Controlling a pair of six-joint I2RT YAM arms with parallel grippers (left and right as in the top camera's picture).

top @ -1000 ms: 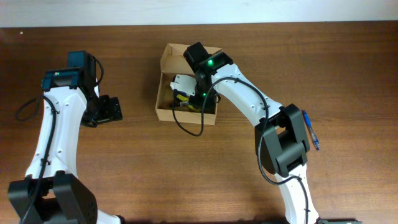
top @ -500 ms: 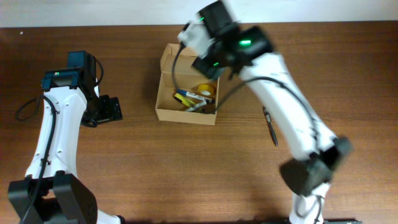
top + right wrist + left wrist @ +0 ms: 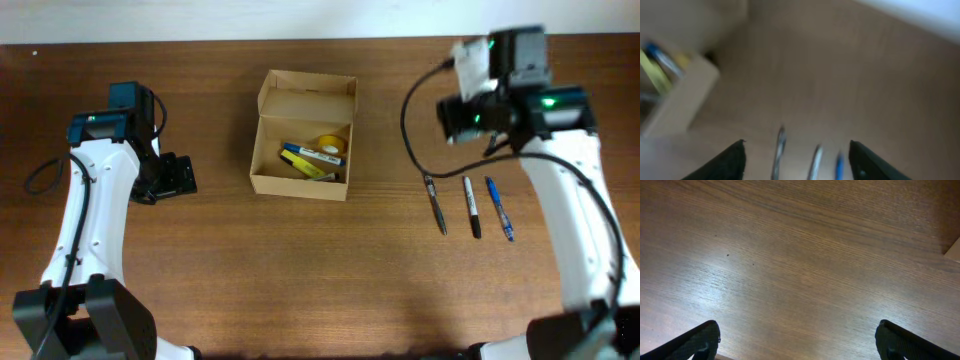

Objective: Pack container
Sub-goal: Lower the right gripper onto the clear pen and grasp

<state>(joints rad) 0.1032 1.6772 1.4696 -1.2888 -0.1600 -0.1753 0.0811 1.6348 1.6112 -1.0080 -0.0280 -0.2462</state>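
Brown wooden table (image 3: 300,280): the container (image 3: 298,187) sits lid open; left gripper (image 3: 797,332) to its left, right gripper (image 3: 797,155) to its right, both jaws spread, empty.

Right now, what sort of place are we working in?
Probably a lab test bench: a brown wooden table, an open tan cardboard box, and three slim loose pens laid out nearby.

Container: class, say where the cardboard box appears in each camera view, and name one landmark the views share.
Overhead: the container left of centre, upper half, lid open.
Left wrist: probably the container's corner, a tan sliver at the right edge.
Right wrist: container blurred, at the left edge.
Shared landmark: the three pens, in overhead and right wrist.
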